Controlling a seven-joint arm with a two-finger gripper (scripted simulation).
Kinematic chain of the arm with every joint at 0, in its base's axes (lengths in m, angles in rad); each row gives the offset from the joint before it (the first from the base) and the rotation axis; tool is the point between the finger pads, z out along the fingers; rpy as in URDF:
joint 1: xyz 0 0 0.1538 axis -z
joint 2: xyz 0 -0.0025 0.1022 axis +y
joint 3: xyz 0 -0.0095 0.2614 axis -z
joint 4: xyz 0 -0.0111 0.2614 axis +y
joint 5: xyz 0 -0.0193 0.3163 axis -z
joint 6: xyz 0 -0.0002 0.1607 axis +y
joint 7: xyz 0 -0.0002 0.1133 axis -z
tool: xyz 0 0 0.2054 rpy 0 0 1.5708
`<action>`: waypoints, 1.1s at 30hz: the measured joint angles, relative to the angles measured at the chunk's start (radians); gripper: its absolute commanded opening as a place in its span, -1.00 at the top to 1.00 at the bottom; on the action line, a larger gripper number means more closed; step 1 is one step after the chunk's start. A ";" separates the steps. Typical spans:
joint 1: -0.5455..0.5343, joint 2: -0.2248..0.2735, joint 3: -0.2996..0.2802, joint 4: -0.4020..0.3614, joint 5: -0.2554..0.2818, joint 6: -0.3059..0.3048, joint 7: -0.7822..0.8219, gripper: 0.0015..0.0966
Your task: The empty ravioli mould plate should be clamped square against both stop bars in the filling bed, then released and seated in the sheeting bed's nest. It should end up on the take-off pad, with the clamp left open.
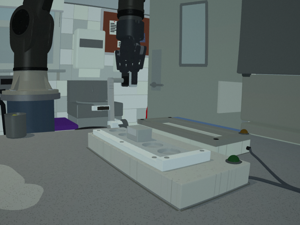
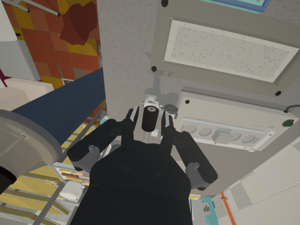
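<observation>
The mould plate point(image 1: 150, 141) point(image 2: 221, 134), pale grey with round pockets and a grey block on top, lies in the filling bed point(image 1: 167, 164) point(image 2: 232, 121) inside the white L-shaped stop bars point(image 1: 155, 155). At the bed's far end the clamp's lever point(image 1: 111, 101) stands upright, and its black handle point(image 2: 149, 118) point(image 1: 124, 81) sits between the fingers of my gripper point(image 1: 129, 82) point(image 2: 149, 117), which is open and holds nothing. A green lamp point(image 1: 233, 158) point(image 2: 287, 123) sits on the bed's near corner. The clamp's foot is partly hidden behind the plate.
The sheeting bed point(image 1: 193, 132) point(image 2: 227, 50) with its long shallow nest lies just behind the filling bed, an amber lamp point(image 1: 243, 131) at its corner. A cable point(image 1: 269, 169) runs off to the right. A grey bin point(image 1: 15, 124) stands by my base point(image 1: 30, 96).
</observation>
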 measured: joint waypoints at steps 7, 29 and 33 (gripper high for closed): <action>-0.004 -0.031 0.004 -0.009 0.006 0.041 -0.005 0.02; -0.018 -0.169 0.014 -0.076 0.031 0.245 -0.028 0.02; -0.018 -0.169 0.014 -0.076 0.031 0.245 -0.028 0.02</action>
